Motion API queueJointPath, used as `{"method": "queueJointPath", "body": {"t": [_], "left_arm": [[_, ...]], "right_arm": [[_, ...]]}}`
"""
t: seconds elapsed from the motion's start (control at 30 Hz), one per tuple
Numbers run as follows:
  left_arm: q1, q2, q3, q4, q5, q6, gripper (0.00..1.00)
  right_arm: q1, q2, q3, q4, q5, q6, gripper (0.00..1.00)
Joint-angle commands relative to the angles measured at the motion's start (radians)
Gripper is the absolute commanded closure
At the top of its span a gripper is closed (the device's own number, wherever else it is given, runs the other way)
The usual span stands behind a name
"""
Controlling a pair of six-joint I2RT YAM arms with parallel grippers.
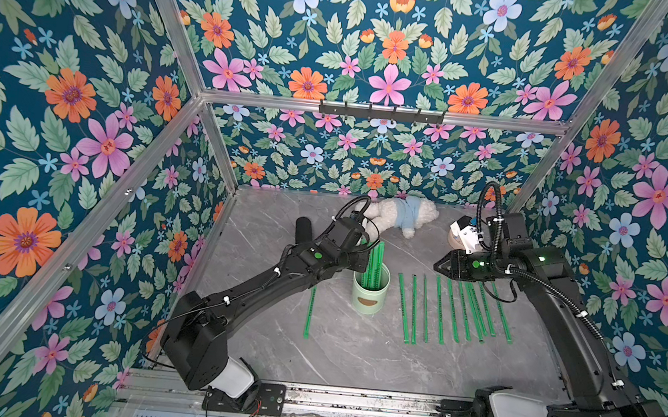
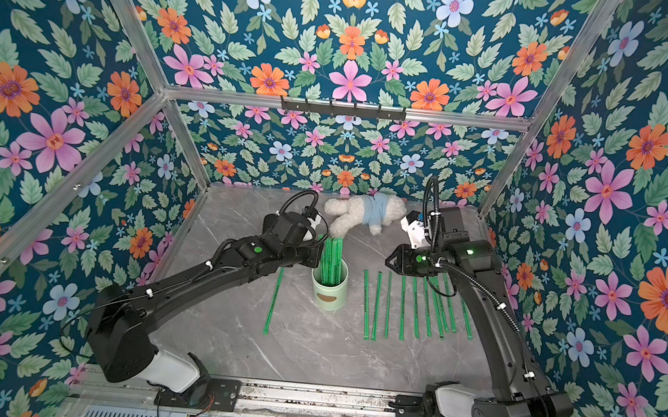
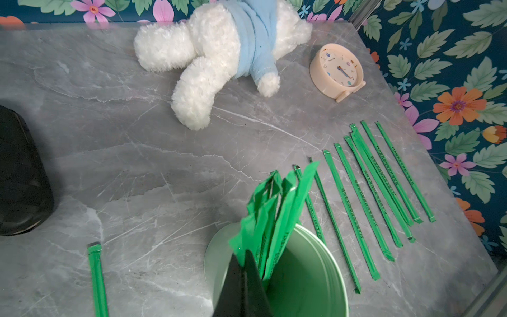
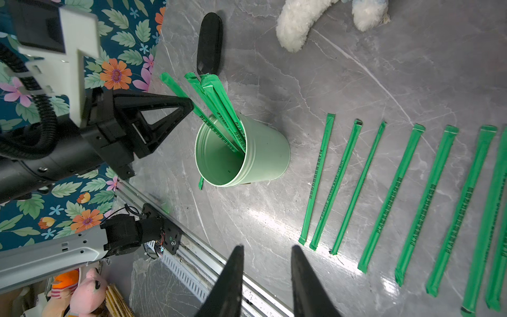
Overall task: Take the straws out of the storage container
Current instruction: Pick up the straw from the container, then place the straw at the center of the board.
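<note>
Straws (image 1: 375,263) stand in a leaning bundle inside the storage container (image 1: 376,295), their upper halves sticking out above its rim. We find the pale green container upright near the middle of the grey marble table (image 1: 330,355).

The left gripper (image 4: 188,106) is at the container's 9 o'clock side, clenched on one of the straws in the bundle just above the rim. In the left wrist view we see its two dark fingers (image 3: 230,291) meeting, with green wrapper pinched at their tips.

At 3 o'clock from the container a row of loose straws (image 1: 452,308) lies flat on the table. They are roughly parallel, and a couple of them overlap. A single straw (image 1: 309,311) lies alone at the container's 9 o'clock, its far end under the left arm.

The right gripper (image 4: 266,248) hangs over the far ends of the row, at about 2 o'clock from the container. Its fingers are released, with a clear gap and nothing between them.

At 12 o'clock we see a white plush toy (image 1: 390,217) in a blue top lying on its side. A beige clock (image 3: 337,71) sits at about 1 o'clock, and a black oblong object (image 4: 210,41) at about 11 o'clock.
</note>
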Motion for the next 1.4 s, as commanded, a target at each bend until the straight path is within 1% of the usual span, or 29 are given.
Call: {"method": "queueJointPath", "body": {"t": [0.0,0.13,0.27,0.43,0.6,0.7,0.77,0.87,0.93,1.0,1.07,1.2,1.3,1.37], "left_arm": [[0.000,-0.023,0.014,-0.039,-0.018,-0.004,0.95],[-0.001,-0.052,0.054,-0.121,-0.055,0.004,0.95],[-0.001,-0.072,0.146,-0.259,-0.126,0.025,0.95],[-0.001,-0.076,0.322,-0.447,-0.217,0.055,0.95],[0.001,-0.013,0.563,-0.707,-0.346,0.070,0.95],[0.007,0.020,0.659,-0.818,-0.419,0.069,0.95],[0.022,0.029,0.690,-0.860,-0.438,0.061,0.95],[0.069,0.031,0.689,-0.894,-0.414,0.048,0.94],[0.119,0.040,0.663,-0.910,-0.363,0.038,0.94],[0.173,0.052,0.604,-0.910,-0.288,0.030,0.94],[0.207,0.072,0.544,-0.894,-0.221,0.028,0.95],[0.220,0.161,0.475,-0.870,-0.121,0.028,0.95],[0.220,0.252,0.476,-0.865,-0.045,0.030,0.96],[0.221,0.310,0.490,-0.866,-0.022,0.032,0.96]], "right_arm": [[0.001,-0.005,0.008,-0.002,0.003,-0.018,0.68],[0.003,-0.007,0.008,0.000,-0.003,-0.018,0.69],[0.005,-0.008,0.008,0.000,-0.008,-0.018,0.68],[0.011,-0.010,0.013,-0.003,-0.009,-0.018,0.69],[0.016,-0.015,0.016,-0.003,-0.013,-0.019,0.68],[0.019,-0.017,0.013,-0.002,-0.013,-0.020,0.68],[0.022,-0.019,0.011,0.000,-0.013,-0.020,0.68],[0.028,-0.021,0.013,0.001,-0.015,-0.020,0.68],[0.032,-0.021,0.013,-0.002,-0.014,-0.021,0.68],[0.037,-0.020,0.012,-0.003,-0.012,-0.022,0.68],[0.045,-0.018,0.014,-0.007,-0.008,-0.024,0.68],[0.054,-0.013,0.018,-0.014,-0.001,-0.027,0.68],[0.060,-0.010,0.019,-0.015,0.003,-0.028,0.68],[0.063,-0.011,0.019,-0.017,0.006,-0.030,0.68]]}}
